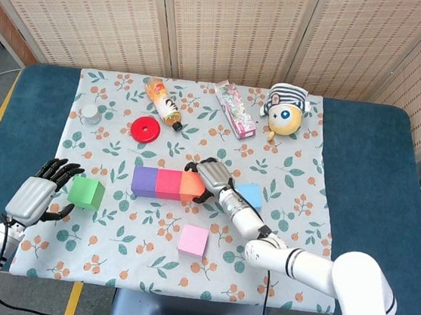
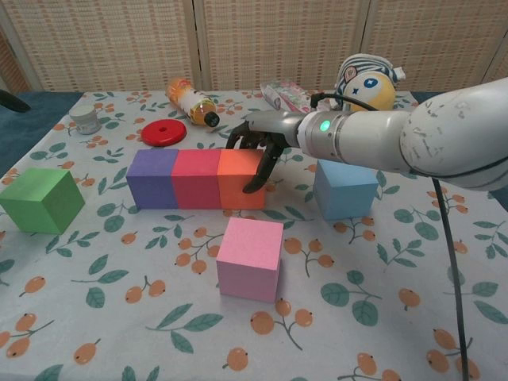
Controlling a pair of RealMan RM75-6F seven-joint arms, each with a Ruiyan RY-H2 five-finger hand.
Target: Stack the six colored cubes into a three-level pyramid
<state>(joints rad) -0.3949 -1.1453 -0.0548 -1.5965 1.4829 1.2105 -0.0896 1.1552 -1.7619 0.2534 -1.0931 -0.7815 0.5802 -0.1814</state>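
A purple cube (image 1: 144,181), a red cube (image 1: 168,183) and an orange cube (image 1: 189,187) stand touching in a row mid-table. My right hand (image 1: 212,177) is at the row's right end. In the chest view this right hand (image 2: 258,143) curls its fingers over the back top edge of the orange cube (image 2: 240,178), with the thumb lying against the cube's front face. A blue cube (image 2: 344,187) stands just right of the hand, and a pink cube (image 2: 251,258) sits alone in front of the row. At the left, the green cube (image 1: 86,192) stands beside my left hand (image 1: 39,195), whose fingers are spread and hold nothing.
Along the back of the floral cloth (image 1: 293,235) lie an orange bottle (image 1: 164,103), a red disc (image 1: 145,129), a pink snack packet (image 1: 235,109), a plush toy (image 1: 284,110) and a small jar (image 1: 90,115). The dark blue table (image 1: 367,183) extends past the cloth on both sides.
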